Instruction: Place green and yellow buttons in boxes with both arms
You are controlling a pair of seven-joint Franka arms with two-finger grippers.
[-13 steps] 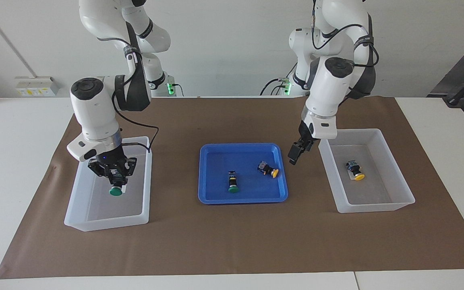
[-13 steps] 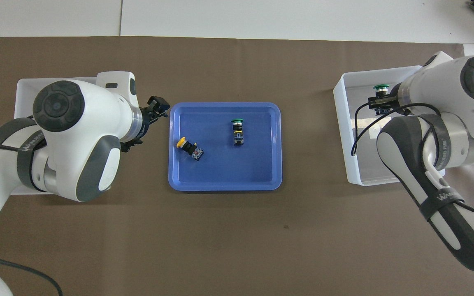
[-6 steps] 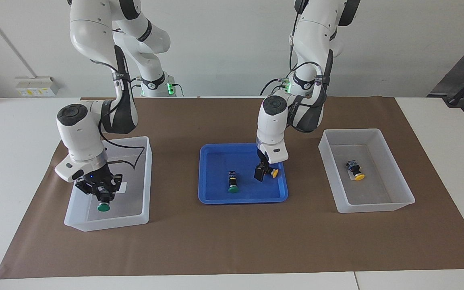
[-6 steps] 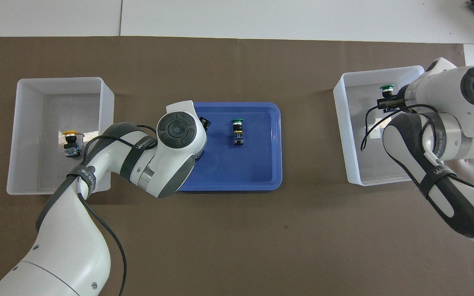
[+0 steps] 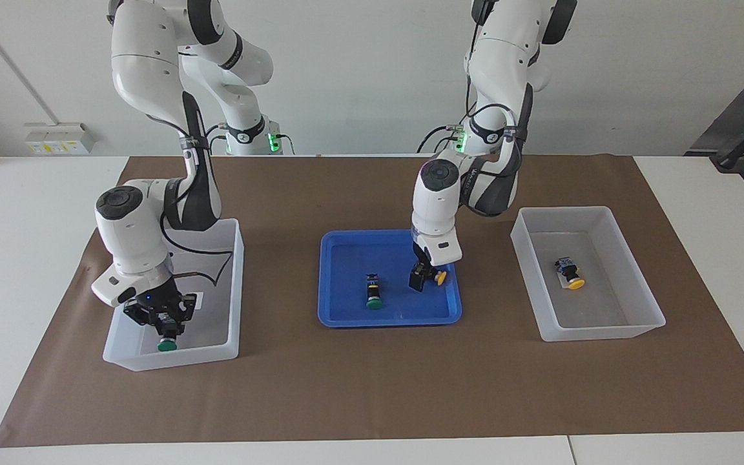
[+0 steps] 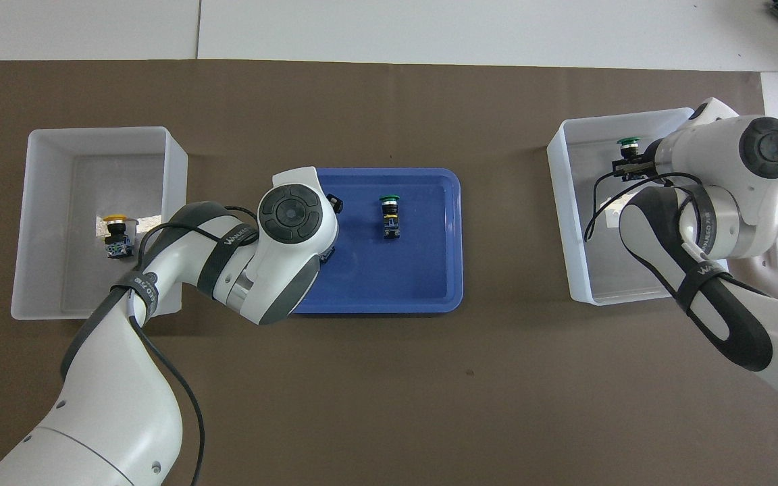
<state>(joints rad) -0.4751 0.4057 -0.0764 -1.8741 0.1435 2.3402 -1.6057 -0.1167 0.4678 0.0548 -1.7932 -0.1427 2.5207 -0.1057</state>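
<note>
My right gripper (image 5: 165,330) is shut on a green button (image 5: 166,345) and holds it low inside the box (image 5: 237,290) at the right arm's end; the overhead view shows the button (image 6: 627,142) there too. My left gripper (image 5: 425,278) is open, down in the blue tray (image 5: 385,321), at a yellow button (image 5: 440,276) that lies there. My left hand hides that button in the overhead view. A second green button (image 5: 374,294) lies in the tray beside it. A second yellow button (image 5: 571,272) lies in the box (image 5: 644,284) at the left arm's end.
A brown mat (image 5: 372,387) covers the table under the tray and both boxes. The tray sits midway between the two boxes. A white label (image 5: 196,299) lies in the box at the right arm's end.
My left gripper went from beside the tray down to the yellow button in it. My right gripper carried the green button lower in its box and away from the robots.
</note>
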